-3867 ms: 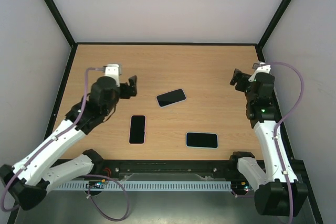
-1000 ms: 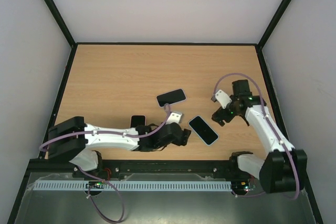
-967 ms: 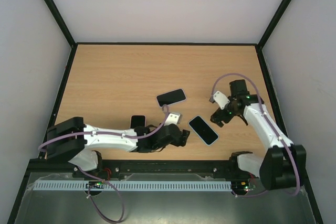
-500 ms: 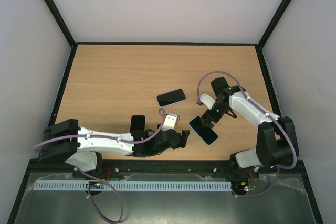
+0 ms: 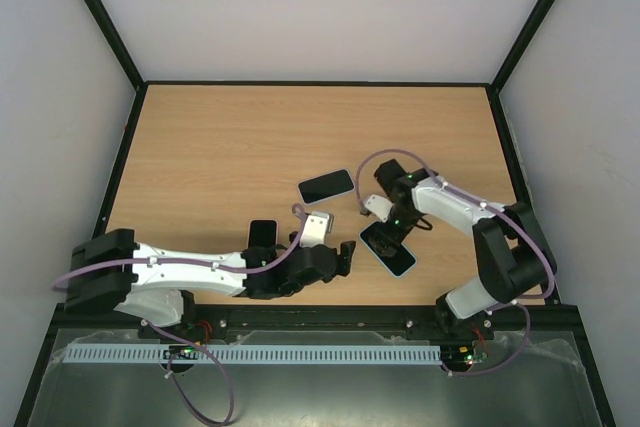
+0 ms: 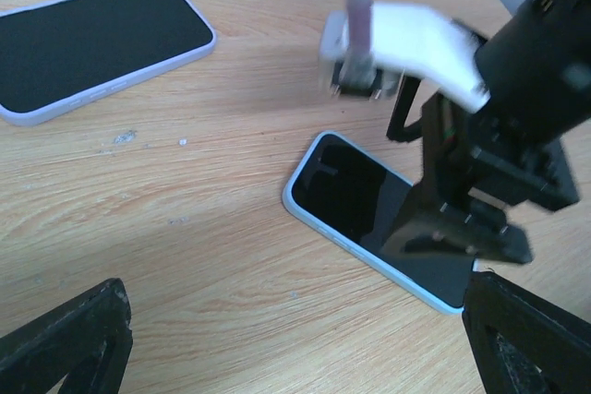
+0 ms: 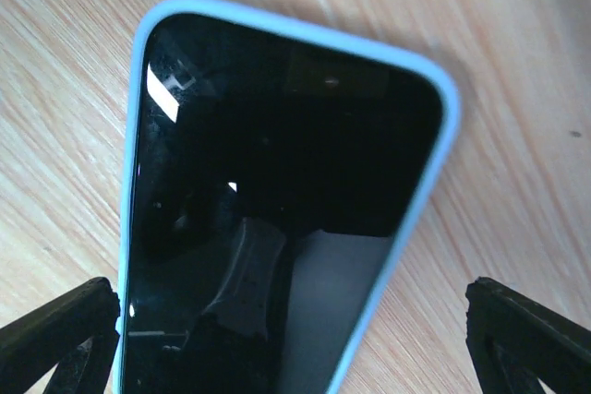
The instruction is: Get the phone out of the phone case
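The phone (image 5: 395, 252), black-screened in a light blue phone case (image 7: 434, 182), lies flat and slanted on the table near the front edge. My right gripper (image 5: 386, 230) hangs over the phone's far end, open, with one finger (image 7: 55, 329) on each side of the case. In the right wrist view the phone (image 7: 277, 191) fills the picture. My left gripper (image 5: 346, 251) is open just to the left of the phone, raised over the wood, holding nothing. The left wrist view shows the phone (image 6: 355, 205) ahead, with the right gripper (image 6: 462, 228) standing on it.
A second phone in a pale case (image 5: 326, 186) lies behind, also seen as that pale-cased phone (image 6: 97, 43) in the left wrist view. A black phone (image 5: 263, 231) sits half under the left arm. The wooden table (image 5: 250, 137) has black-edged walls all round.
The right gripper has swung left and come down over the phone's far end. The left gripper has widened its jaws and moved in toward the phone. The phone has been turned from level to slanted.
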`<state>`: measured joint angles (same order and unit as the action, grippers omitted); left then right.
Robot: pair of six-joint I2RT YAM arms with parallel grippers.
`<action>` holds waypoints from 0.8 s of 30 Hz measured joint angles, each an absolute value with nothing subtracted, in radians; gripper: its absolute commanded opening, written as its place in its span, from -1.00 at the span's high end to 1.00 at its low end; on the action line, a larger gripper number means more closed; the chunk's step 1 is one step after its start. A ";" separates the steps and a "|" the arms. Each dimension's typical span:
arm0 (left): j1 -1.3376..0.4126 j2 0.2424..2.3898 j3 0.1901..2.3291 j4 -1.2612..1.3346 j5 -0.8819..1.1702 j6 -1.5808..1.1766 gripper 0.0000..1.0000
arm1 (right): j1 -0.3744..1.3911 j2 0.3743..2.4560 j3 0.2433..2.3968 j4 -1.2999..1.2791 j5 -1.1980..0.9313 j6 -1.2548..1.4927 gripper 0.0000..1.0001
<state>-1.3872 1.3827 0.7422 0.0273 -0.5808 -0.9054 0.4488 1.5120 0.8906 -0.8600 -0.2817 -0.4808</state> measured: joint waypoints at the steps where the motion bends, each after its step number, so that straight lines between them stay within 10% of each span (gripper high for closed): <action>1: -1.388 1.377 0.742 0.027 -0.583 -0.906 -0.93 | 0.474 1.517 0.879 -0.849 -0.260 -0.469 -0.95; 24: -1.387 1.344 0.739 -0.005 -0.597 -0.929 -0.92 | 0.592 1.550 0.830 -0.749 -0.062 -0.376 -0.85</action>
